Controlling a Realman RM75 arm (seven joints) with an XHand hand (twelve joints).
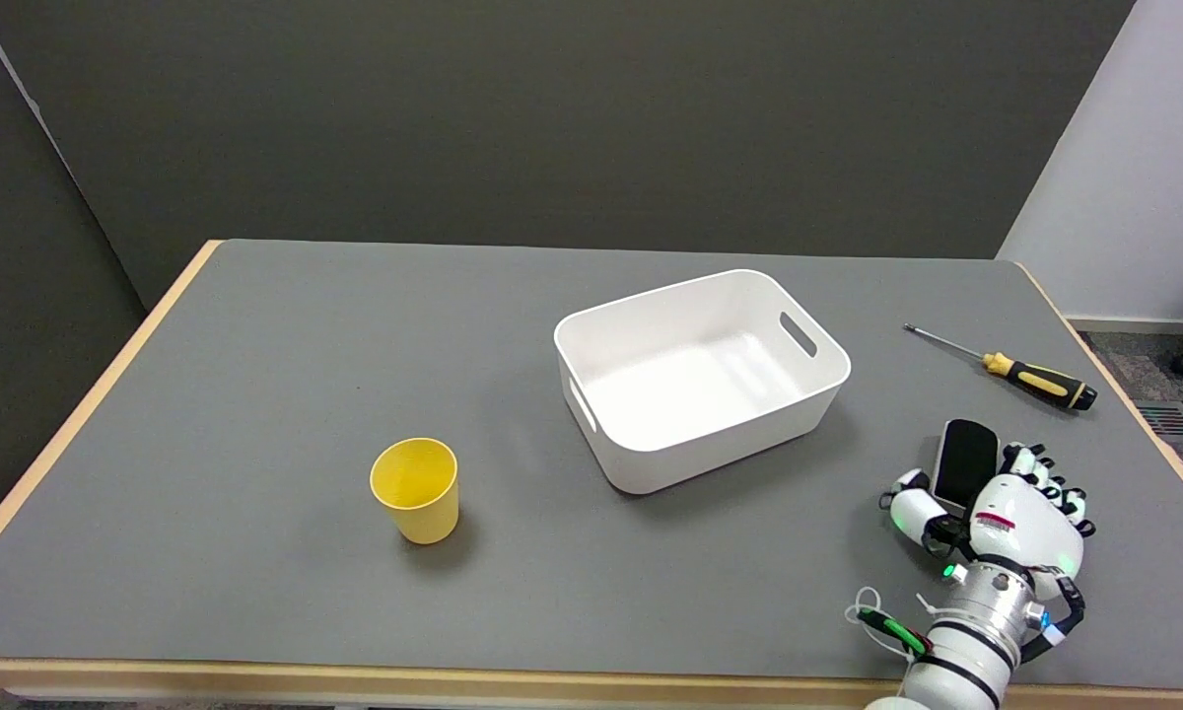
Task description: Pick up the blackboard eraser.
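Blackboard eraser, black face, pale rounded edge, clasped by right hand

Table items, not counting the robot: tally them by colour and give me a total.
Yellow: 1, the cup
White: 1, the bin
Black and yellow: 1, the screwdriver
Black and white: 1, the eraser
Total: 4

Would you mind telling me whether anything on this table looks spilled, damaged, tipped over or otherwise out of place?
Nothing stands out. The yellow cup stands upright, the white bin sits flat, and the screwdriver lies on the table. The right robot hand is around the blackboard eraser near the front right corner.
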